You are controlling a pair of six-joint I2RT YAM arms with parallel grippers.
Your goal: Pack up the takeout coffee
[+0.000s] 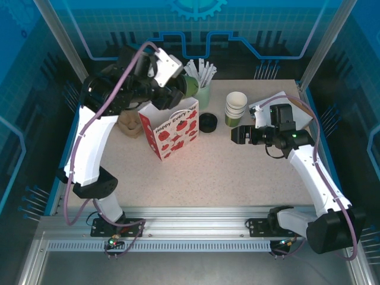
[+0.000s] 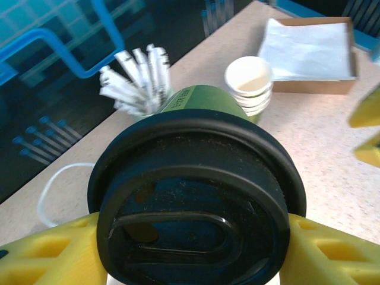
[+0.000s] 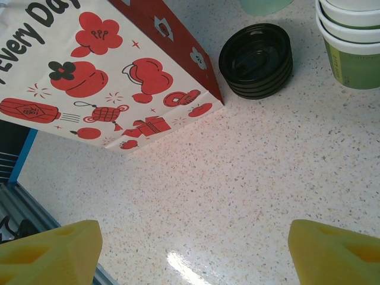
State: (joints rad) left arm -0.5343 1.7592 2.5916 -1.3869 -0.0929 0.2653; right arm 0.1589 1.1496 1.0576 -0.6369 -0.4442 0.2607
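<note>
Takeout coffee (image 2: 196, 196), black lid on, is being gripped by its sides by the left gripper (image 2: 193, 254), far left, tilted. It is being held above the far edge of the printed paper bag (image 1: 172, 133). Right gripper (image 3: 193, 255) is being held empty, fingers wide apart, over bare table (image 3: 237, 178), near the lid stack (image 3: 256, 59) and cup stack (image 3: 353, 41).

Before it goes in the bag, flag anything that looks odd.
The takeout coffee, gripped by the left tool, is tilted well off upright, which might risk a leak; no spill shows. Nothing else stands out.
</note>
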